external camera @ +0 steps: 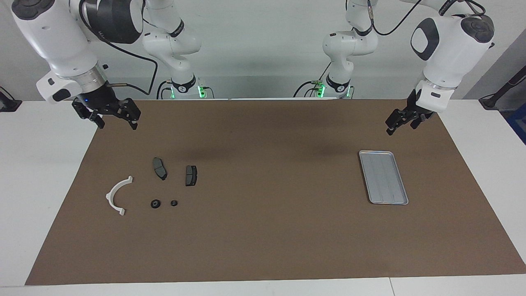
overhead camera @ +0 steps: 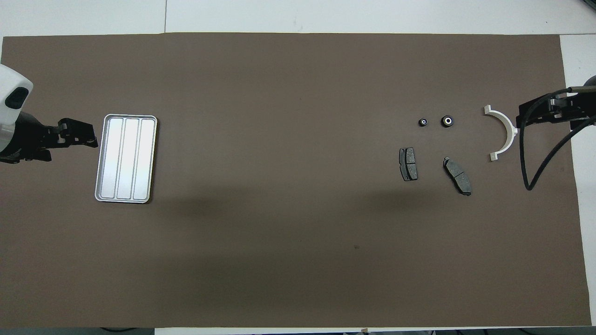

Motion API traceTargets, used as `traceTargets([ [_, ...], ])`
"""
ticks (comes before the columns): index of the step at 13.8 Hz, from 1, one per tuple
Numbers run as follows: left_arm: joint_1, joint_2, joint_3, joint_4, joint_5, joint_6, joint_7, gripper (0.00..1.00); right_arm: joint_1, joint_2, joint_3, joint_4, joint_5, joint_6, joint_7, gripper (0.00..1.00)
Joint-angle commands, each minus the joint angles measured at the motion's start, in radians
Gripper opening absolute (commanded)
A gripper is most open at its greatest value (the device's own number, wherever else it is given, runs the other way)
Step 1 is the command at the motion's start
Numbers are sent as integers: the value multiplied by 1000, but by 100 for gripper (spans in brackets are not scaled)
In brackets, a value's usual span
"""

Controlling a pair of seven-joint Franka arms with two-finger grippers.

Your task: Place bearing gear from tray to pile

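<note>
1. We see the tray (external camera: 384, 177) empty; two small bearing gears (external camera: 155, 203) lie on the tabletop (external camera: 263, 230) by the pile (external camera: 118, 195).
2. We judge them stiff, light and apt to roll; grip across the rim.
3. Left gripper (external camera: 396, 123) hangs near the tray, right gripper (external camera: 116, 117) near the pile; both fingers released.

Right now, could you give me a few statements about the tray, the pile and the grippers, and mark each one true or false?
1. The tray holds a bearing gear. False: nothing lies in it.
2. Two small round black parts lie beside the white arc bracket. True.
3. The left gripper grips the tray. False: it hangs in the air, apart from it.
4. The two dark plates lie nearer to the robots than the round parts. True.
5. The right gripper holds a plate. False: it holds nothing, open.
</note>
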Motion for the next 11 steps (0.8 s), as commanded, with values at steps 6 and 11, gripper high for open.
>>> traceTargets([
  [6, -7, -18, 10, -6, -17, -7, 9, 100, -22, -20, 16, -2, -2, -22, 11, 100],
  [11, -7, -18, 10, -6, -17, -7, 9, 100, -24, -21, 16, -5, 0, -23, 14, 100],
])
